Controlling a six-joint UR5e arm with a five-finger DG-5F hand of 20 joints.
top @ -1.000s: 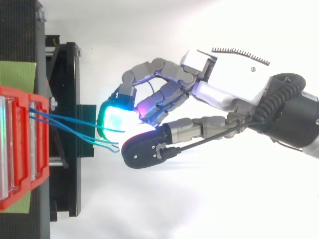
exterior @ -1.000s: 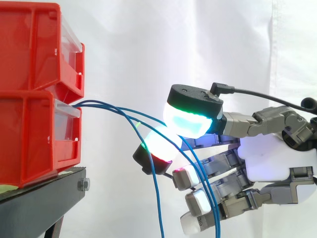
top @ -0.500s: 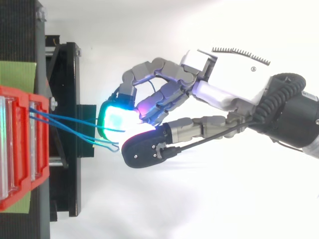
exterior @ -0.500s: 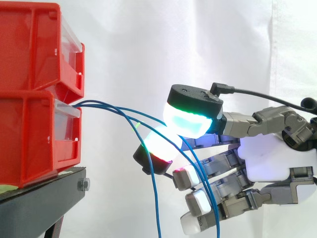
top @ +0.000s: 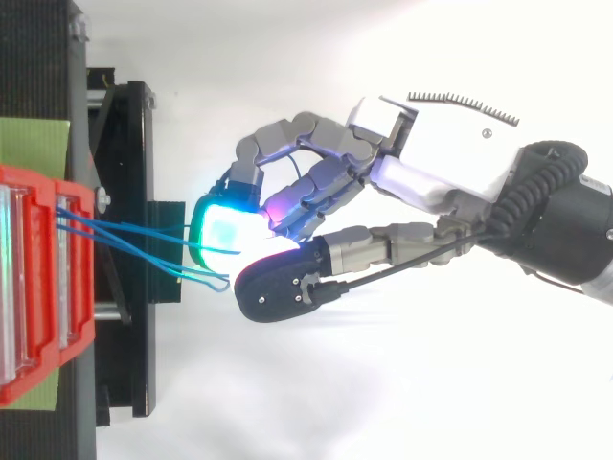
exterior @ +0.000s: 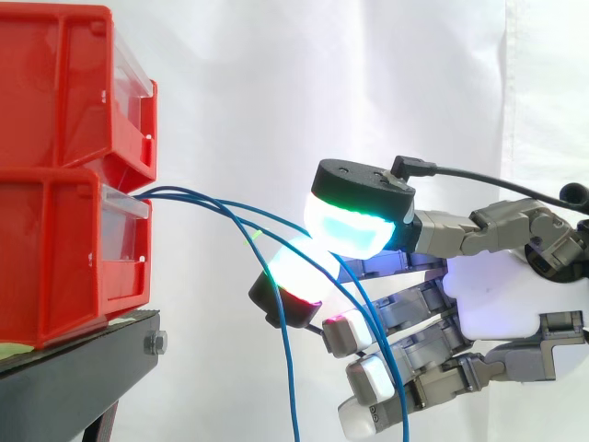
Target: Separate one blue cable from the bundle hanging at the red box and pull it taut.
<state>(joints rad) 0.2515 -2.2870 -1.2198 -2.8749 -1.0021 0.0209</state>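
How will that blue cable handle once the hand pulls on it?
Probably floppy: the blue cables sag in loose arcs from the red box and hang straight down. Likely light, being thin. Possibly slippery; the one pinched between the fingers of the hand could slide through the smooth pads.

White curtain point(exterior: 276, 92), black stand point(exterior: 83, 364), green mat point(top: 34, 144) on stand

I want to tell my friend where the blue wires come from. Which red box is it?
Find the black stand at the left of the side view; two red boxes are stacked on it. It is the lower red box, sitting right on the stand. Unlike the upper red box, it has the blue cables coming out over its clear front edge.
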